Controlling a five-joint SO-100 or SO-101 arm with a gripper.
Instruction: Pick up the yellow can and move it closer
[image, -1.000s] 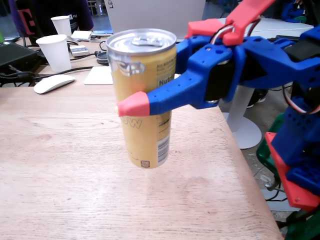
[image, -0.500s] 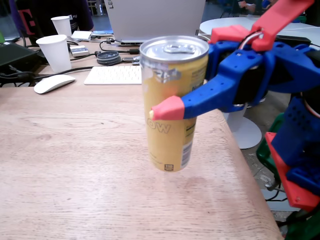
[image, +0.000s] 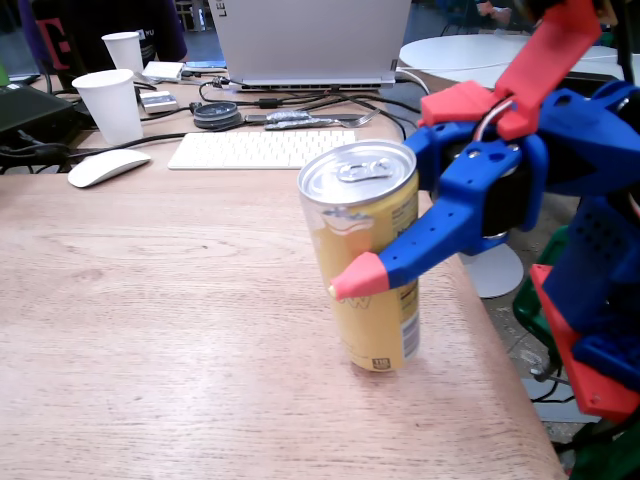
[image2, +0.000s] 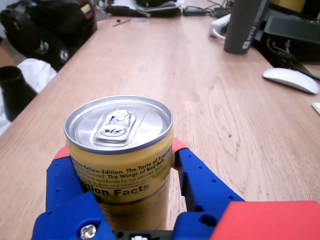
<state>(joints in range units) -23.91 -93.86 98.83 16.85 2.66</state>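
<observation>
Fingers (image: 352, 262) of blue plastic clench the tall slim yellow can (image: 372, 265) between them, its base apparently reaching the wooden desk (image: 150, 330), release pending.

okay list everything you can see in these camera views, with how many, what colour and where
yellow can: one, yellow with silver top, near the right table edge in the fixed view, held upright
paper cups: two, white, far left of the table
computer mouse: one, white, left, in front of the nearer cup
keyboard: one, white, centre back
laptop: one, silver-grey, behind the keyboard
cables: several, dark, between laptop and keyboard
table: one, light wood
round table: one, white, background right
dark tumbler: one, grey, far end in the wrist view
black bag: one, off the table's left edge in the wrist view
end effector: one, blue with red tips, shut on the can
</observation>
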